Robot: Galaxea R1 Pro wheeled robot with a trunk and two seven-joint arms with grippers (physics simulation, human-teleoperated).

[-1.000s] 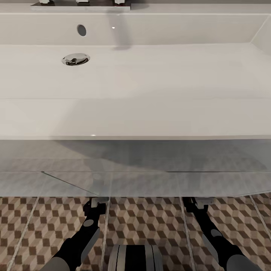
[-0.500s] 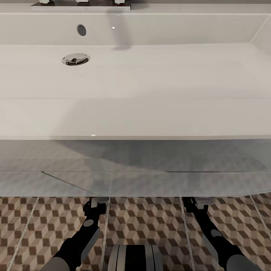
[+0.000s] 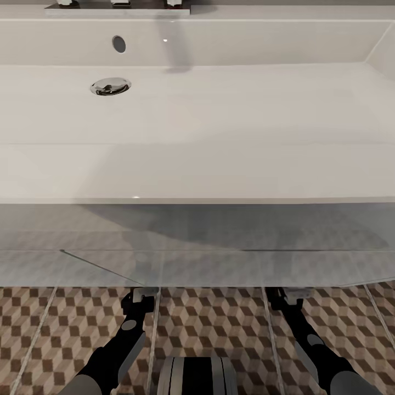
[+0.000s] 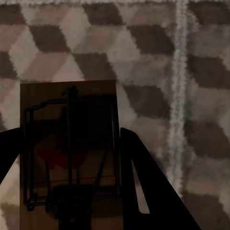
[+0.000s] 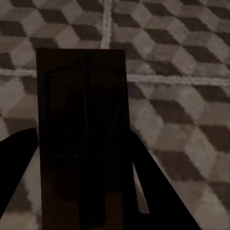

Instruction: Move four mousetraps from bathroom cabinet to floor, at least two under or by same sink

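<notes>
Both arms reach under the sink (image 3: 197, 164), each pincer clamped on a mousetrap (left (image 4: 69, 153), right (image 5: 81, 139)), low over the tiled floor (image 3: 219, 323), probably to set them there.

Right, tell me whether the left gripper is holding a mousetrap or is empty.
Holding one. In the left wrist view a mousetrap lies flat between the left gripper fingers, over the bathroom floor.

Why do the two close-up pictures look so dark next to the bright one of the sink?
Head view: the white sink is brightly lit, with a soft grey shadow below its front edge. Left wrist view: the mousetrap between the pincer's fingers sits in dim shade over grainy floor tiles. Right wrist view: that mousetrap is nearly black.
</notes>
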